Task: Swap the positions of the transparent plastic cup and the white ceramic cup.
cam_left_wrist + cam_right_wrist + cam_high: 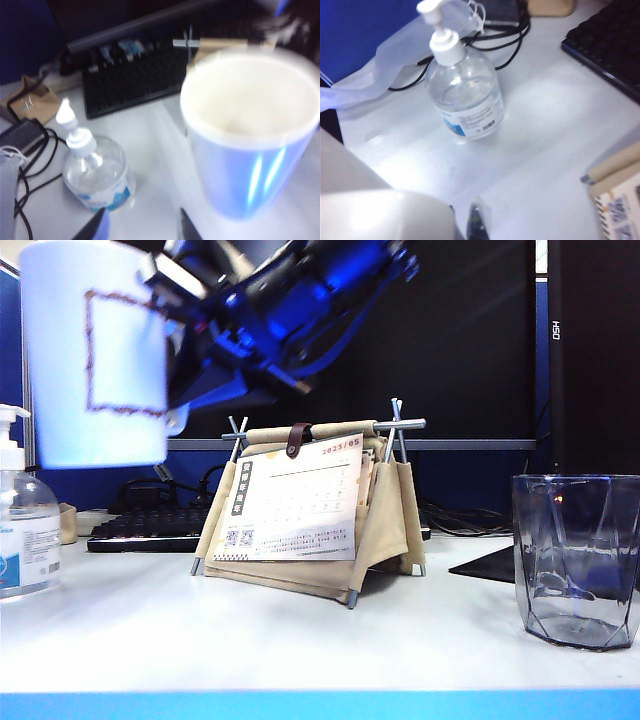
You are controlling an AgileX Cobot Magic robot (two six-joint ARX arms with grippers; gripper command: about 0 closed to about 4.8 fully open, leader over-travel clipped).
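We are lifting the mug (95, 350) high at far left, right gripper (465, 222) pinching it, left gripper (142, 225) hanging spread beside it, clear cup (577, 560) sitting near right.

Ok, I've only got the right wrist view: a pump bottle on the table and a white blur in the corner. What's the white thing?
Observer: The white ceramic cup, lifted off the table at the exterior view's left, gripped by the right claw.
Operator: And the clear cup?
Observer: The transparent plastic cup stands upright at that view's far right, untouched.
Operator: Left claw?
Observer: The left claw is open and empty, hanging beside the mug.
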